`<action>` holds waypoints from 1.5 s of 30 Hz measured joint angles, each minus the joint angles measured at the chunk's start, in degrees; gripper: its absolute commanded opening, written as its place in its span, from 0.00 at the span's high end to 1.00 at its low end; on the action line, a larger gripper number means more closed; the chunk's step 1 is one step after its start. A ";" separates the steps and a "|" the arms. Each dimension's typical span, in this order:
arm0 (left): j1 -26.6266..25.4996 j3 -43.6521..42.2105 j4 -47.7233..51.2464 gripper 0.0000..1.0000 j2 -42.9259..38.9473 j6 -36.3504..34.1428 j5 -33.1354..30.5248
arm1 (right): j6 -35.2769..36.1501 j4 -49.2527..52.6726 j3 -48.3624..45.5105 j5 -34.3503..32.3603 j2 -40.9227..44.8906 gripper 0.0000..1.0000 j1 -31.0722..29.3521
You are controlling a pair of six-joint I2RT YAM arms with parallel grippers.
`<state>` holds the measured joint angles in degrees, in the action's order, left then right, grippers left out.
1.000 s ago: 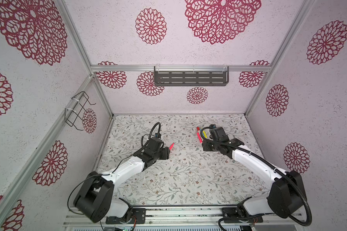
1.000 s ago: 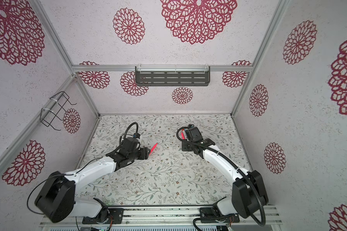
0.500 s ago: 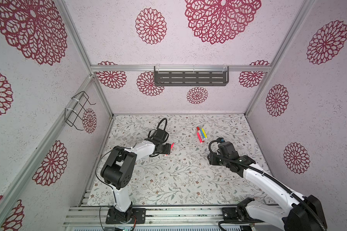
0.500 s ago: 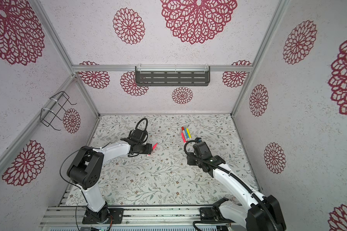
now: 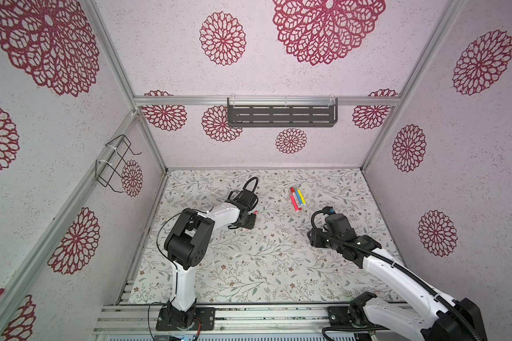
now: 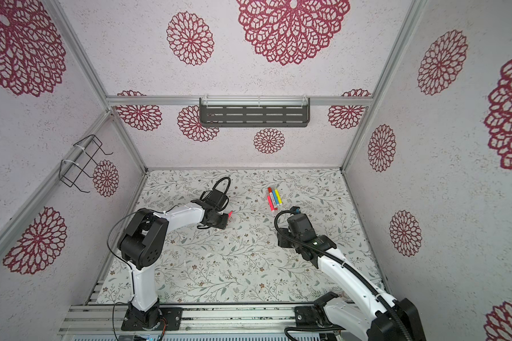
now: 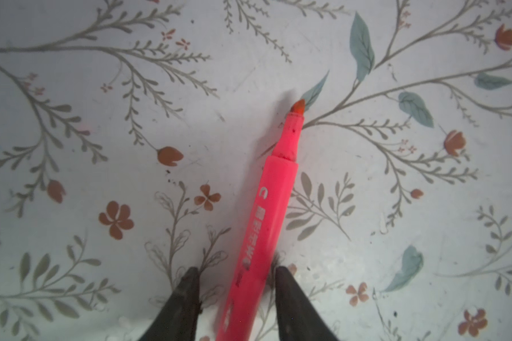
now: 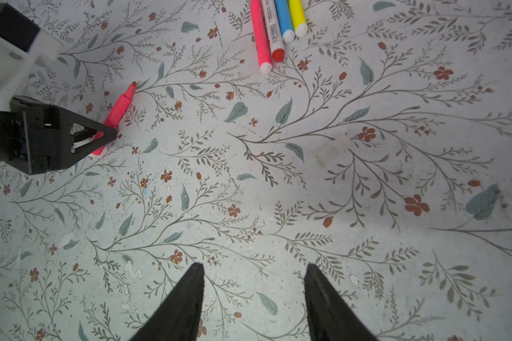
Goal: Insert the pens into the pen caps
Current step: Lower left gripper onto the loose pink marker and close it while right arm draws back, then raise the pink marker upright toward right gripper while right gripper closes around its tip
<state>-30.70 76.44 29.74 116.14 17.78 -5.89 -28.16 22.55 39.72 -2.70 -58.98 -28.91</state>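
Floral table (image 5: 249, 280), four pens (image 5: 296, 198) side by side, pink pen (image 7: 263, 221) apart

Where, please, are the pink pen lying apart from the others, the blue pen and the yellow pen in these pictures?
pink pen (image 7: 274, 192), left wrist view, on the middle of its barrel.
blue pen (image 8: 283, 17), right wrist view, on its barrel.
yellow pen (image 8: 296, 14), right wrist view, on its barrel.
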 measured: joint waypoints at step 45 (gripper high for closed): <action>-14.03 -39.23 -41.46 0.87 -40.46 12.37 22.27 | -15.54 -53.96 -6.75 32.09 -16.33 0.90 -8.41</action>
<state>-44.73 37.21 -11.73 75.68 30.15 16.38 -43.70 -31.42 32.97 29.39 -75.31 -37.32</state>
